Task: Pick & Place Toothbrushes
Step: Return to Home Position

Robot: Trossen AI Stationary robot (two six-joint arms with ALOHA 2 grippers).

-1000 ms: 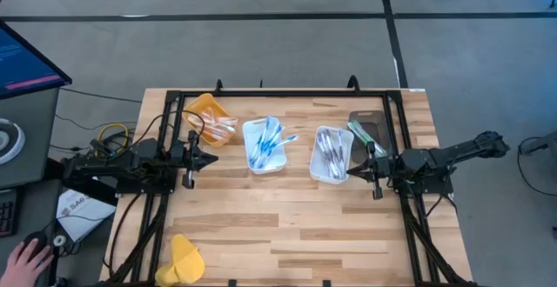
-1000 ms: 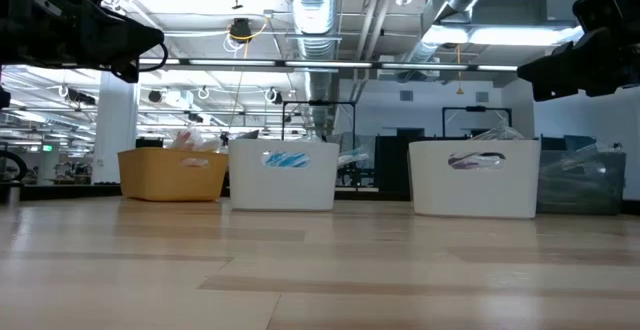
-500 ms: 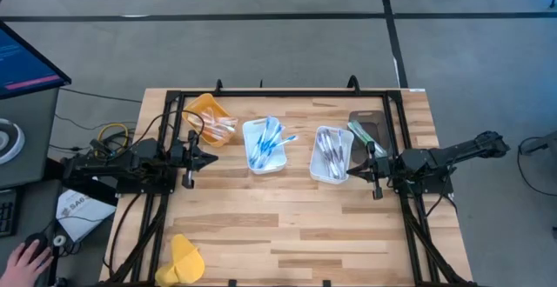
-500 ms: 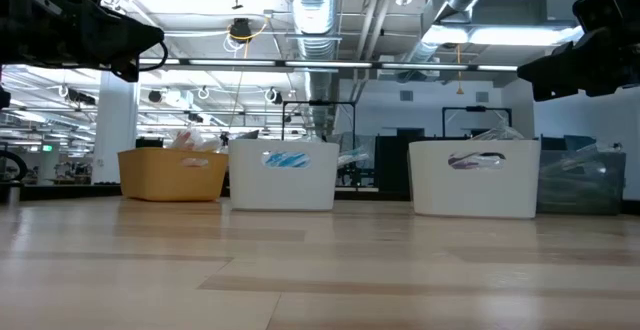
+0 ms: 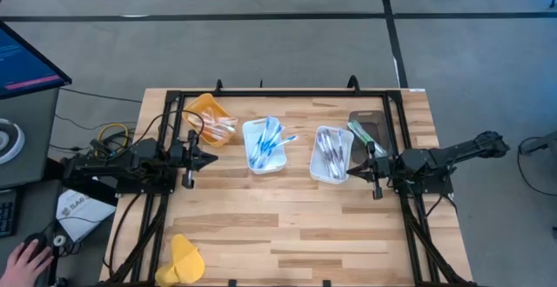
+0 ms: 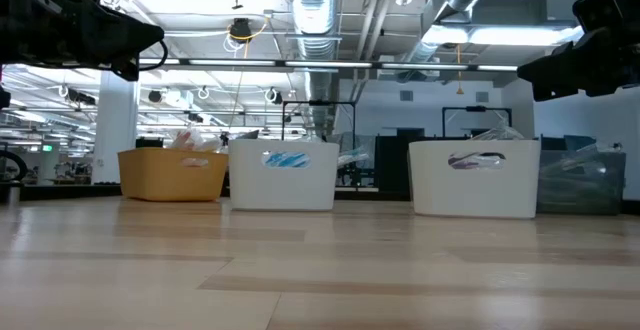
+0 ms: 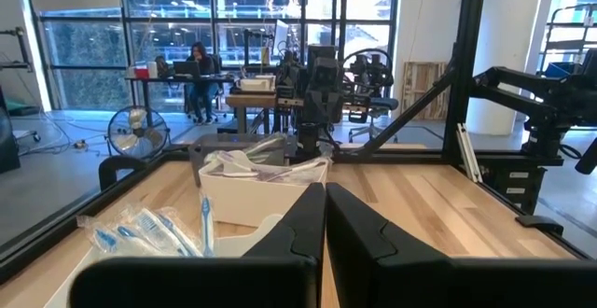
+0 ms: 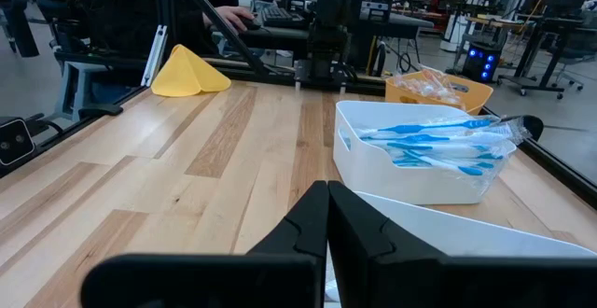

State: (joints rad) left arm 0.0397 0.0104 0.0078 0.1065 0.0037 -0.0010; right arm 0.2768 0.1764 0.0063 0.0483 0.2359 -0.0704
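Toothbrushes lie sorted in four trays along the far half of the table. Orange-pink ones fill the yellow tray, blue ones the middle white tray, grey ones the right white tray, and green ones the dark tray. My left gripper hovers shut, pointing level, just left of the blue tray. My right gripper hovers shut at the near right corner of the grey tray. Neither holds anything.
A yellow cloth lies at the table's near left corner. A black frame runs along the far and side edges. Bare wood spans the near half. A person's hand rests off the table at left.
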